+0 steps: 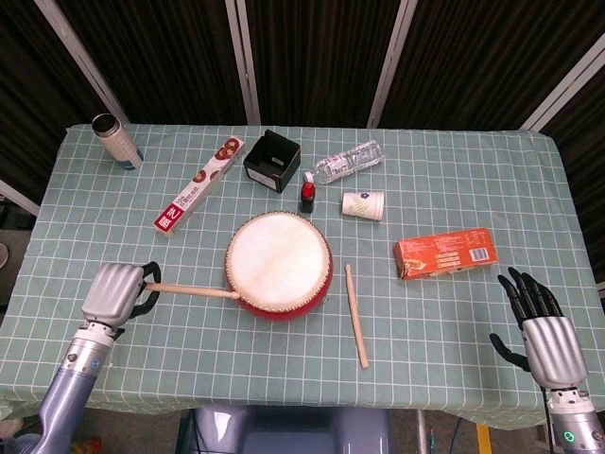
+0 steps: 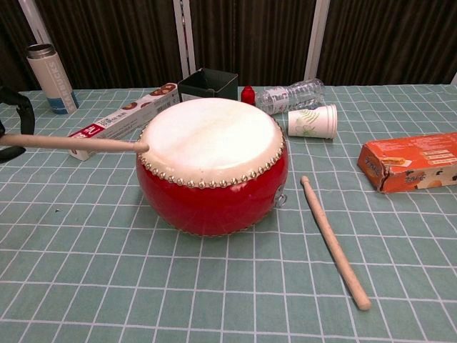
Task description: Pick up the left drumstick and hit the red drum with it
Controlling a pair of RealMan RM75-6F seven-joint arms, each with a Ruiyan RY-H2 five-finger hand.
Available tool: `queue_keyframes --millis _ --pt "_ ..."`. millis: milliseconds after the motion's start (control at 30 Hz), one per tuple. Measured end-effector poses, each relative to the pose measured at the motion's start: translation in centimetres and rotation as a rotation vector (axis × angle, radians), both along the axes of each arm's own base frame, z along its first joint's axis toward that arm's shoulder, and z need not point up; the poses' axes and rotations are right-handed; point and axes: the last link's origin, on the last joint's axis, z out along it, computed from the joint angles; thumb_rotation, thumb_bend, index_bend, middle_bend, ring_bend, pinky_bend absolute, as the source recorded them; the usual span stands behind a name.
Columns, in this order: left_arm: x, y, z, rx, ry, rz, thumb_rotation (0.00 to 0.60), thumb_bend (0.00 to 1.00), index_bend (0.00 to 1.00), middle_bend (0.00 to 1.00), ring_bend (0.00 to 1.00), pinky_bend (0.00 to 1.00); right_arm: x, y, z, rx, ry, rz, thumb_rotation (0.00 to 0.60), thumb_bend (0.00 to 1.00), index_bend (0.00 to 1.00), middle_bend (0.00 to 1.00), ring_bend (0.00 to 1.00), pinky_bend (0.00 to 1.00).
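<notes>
The red drum [image 1: 278, 265] [image 2: 213, 163] with a cream skin stands at the table's middle. My left hand [image 1: 114, 292] grips the left drumstick [image 1: 194, 291] [image 2: 71, 142] to the drum's left; only the hand's dark edge [image 2: 13, 121] shows in the chest view. The stick lies nearly level, its tip at the drum's left rim, off the skin. A second drumstick [image 1: 356, 314] [image 2: 334, 240] lies on the cloth to the drum's right. My right hand [image 1: 542, 326] hovers open near the table's front right corner, holding nothing.
Behind the drum are a long red-and-white box [image 1: 198, 185], a black box [image 1: 272, 160], a small red bottle [image 1: 307, 192], a lying plastic bottle [image 1: 348, 162] and a tipped paper cup [image 1: 364, 204]. An orange box [image 1: 445, 253] lies right; a flask [image 1: 116, 140] stands far left.
</notes>
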Motion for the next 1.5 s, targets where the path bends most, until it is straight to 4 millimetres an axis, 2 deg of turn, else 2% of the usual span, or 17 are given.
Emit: queue_keyframes --millis 200,267,300,467,667,1000,1133,1233,1367,1500 --pt "-2.3 0.1 -2.7 -0.054 0.074 0.017 0.600 0.54 0.73 1.00 0.99 0.94 0.0 0.0 0.0 -0.001 -0.001 0.001 0.600 0.29 0.00 0.00 0.00 0.14" --pt "-2.6 0.0 -3.3 -0.072 0.092 0.024 0.600 0.49 0.68 0.96 0.93 0.90 0.0 0.0 0.0 -0.001 -0.002 -0.001 0.600 0.29 0.00 0.00 0.00 0.14" --pt "-2.8 0.0 -3.5 -0.078 0.106 0.027 0.600 0.46 0.65 0.93 0.89 0.88 -0.1 0.0 0.1 -0.002 -0.002 -0.002 0.600 0.29 0.00 0.00 0.00 0.14" --pt "-3.4 -0.3 -3.9 -0.099 0.171 0.046 0.600 0.21 0.34 0.62 0.57 0.69 -0.1 0.0 0.1 -0.004 -0.004 -0.001 0.600 0.29 0.00 0.00 0.00 0.14" --pt "-3.4 -1.0 -4.0 -0.141 0.229 0.088 0.600 0.07 0.12 0.34 0.30 0.50 -0.1 0.0 0.1 -0.002 -0.002 -0.002 0.600 0.29 0.00 0.00 0.00 0.14" --pt "-3.1 -1.9 -2.4 -0.175 0.263 0.116 0.600 0.01 0.00 0.12 0.11 0.32 -0.1 0.1 0.1 -0.002 -0.003 -0.003 0.600 0.29 0.00 0.00 0.00 0.14" --pt "-3.2 -2.2 -1.3 -0.147 0.220 0.114 0.600 0.01 0.00 0.07 0.08 0.29 -0.1 0.1 0.1 -0.001 0.001 -0.002 0.600 0.29 0.00 0.00 0.00 0.14" --pt "-3.3 -2.5 -0.3 -0.106 0.153 0.103 0.600 0.00 0.00 0.01 0.01 0.19 -0.1 0.0 0.1 -0.002 0.002 -0.002 0.600 0.29 0.00 0.00 0.00 0.14" --pt "-3.8 -3.2 1.5 -0.029 0.053 0.058 0.600 0.00 0.00 0.00 0.00 0.01 -0.1 0.0 0.0 -0.002 0.006 -0.002 0.600 0.29 0.00 0.00 0.00 0.14" --pt "-5.6 -4.7 3.8 0.072 0.023 -0.019 0.600 0.00 0.00 0.00 0.00 0.00 -0.1 0.1 -0.1 0.000 0.019 -0.003 0.600 0.29 0.00 0.00 0.00 0.14"
